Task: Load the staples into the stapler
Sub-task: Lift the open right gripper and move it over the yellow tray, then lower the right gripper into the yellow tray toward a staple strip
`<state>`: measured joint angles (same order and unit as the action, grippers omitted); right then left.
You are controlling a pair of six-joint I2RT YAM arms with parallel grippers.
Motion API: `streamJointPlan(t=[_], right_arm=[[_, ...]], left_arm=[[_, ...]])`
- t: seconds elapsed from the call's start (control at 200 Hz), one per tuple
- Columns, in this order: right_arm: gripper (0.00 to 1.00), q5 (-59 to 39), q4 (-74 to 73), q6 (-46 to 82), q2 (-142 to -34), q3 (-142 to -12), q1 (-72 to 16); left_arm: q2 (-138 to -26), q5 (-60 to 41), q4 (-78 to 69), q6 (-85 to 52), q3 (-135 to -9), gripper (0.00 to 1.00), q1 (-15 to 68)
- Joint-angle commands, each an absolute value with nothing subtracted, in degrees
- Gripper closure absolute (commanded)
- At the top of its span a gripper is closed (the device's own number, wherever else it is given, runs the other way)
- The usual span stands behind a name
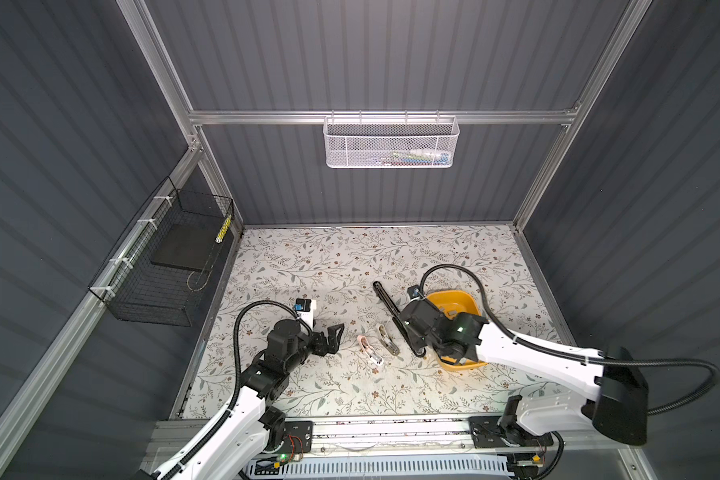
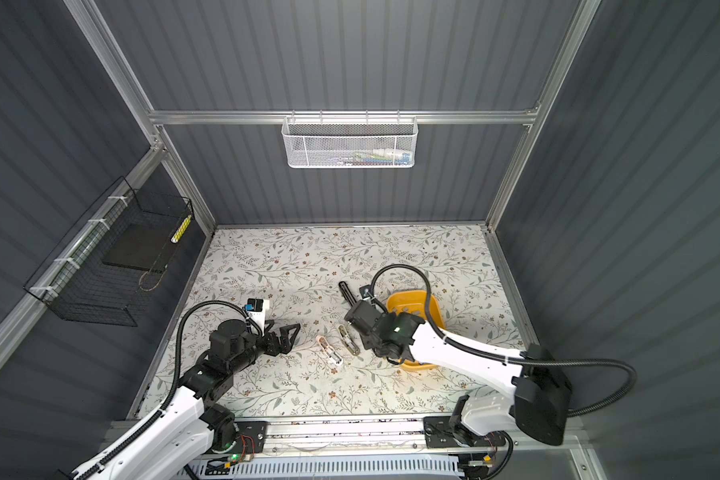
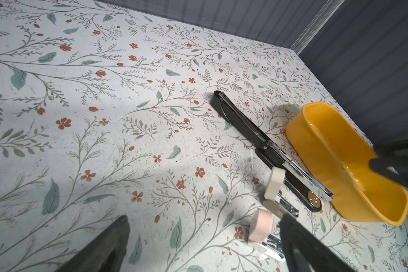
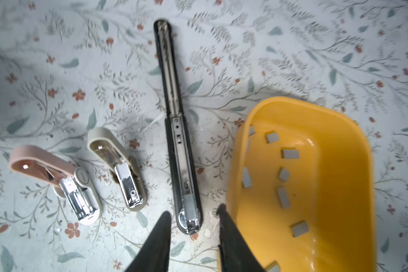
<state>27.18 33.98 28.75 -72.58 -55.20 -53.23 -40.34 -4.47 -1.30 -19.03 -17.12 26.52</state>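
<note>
Staples point(image 4: 291, 154) in bin point(image 1: 454, 293), centre-right in a top view, just right of right gripper point(image 4: 193, 212): part-spread, empty. Right arm nearer. Left gripper point(image 3: 204, 217) spread wide, empty.

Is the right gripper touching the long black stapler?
Apart. The right wrist view shows the open right gripper straddling the long black stapler's near end, with tabletop visible between it and each fingertip.

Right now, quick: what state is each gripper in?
Left gripper: open, holding nothing.
Right gripper: open, holding nothing.
</note>
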Motion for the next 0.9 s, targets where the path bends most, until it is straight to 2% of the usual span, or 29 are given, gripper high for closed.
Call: streamJointPlan(t=[0.0, 0.23, 0.335, 0.415, 0.765, 0.895], right_arm=[[0.66, 25.14, 35.53, 32.57, -67.33, -53.56, -44.69], [0.62, 17.86, 22.96, 43.3, -65.52, -44.06, -30.52], [0.69, 13.19, 17.29, 45.78, -70.28, -42.9, -26.35], [0.72, 12.16, 17.64, 46.8, -74.57, -44.44, -24.67], [0.72, 10.35, 12.73, 48.86, -83.98, -45.25, -19.74], [0.69, 10.74, 12.58, 48.96, -86.41, -46.7, -19.08]], left_arm=[[-39.64, -3.96, -0.84, -18.55, -16.7, 0.0, 26.54], [-38.85, -3.73, -0.46, -18.73, -16.52, 0.0, 26.53], [-38.64, -3.79, -0.31, -18.75, -16.52, 0.0, 26.54], [-38.03, -3.78, -0.17, -18.81, -16.37, 0.0, 26.54], [-37.7, -3.25, 0.0, -19.04, -16.26, 0.0, 26.54], [-37.7, -3.15, -0.04, -19.06, -16.3, 0.0, 26.54]])
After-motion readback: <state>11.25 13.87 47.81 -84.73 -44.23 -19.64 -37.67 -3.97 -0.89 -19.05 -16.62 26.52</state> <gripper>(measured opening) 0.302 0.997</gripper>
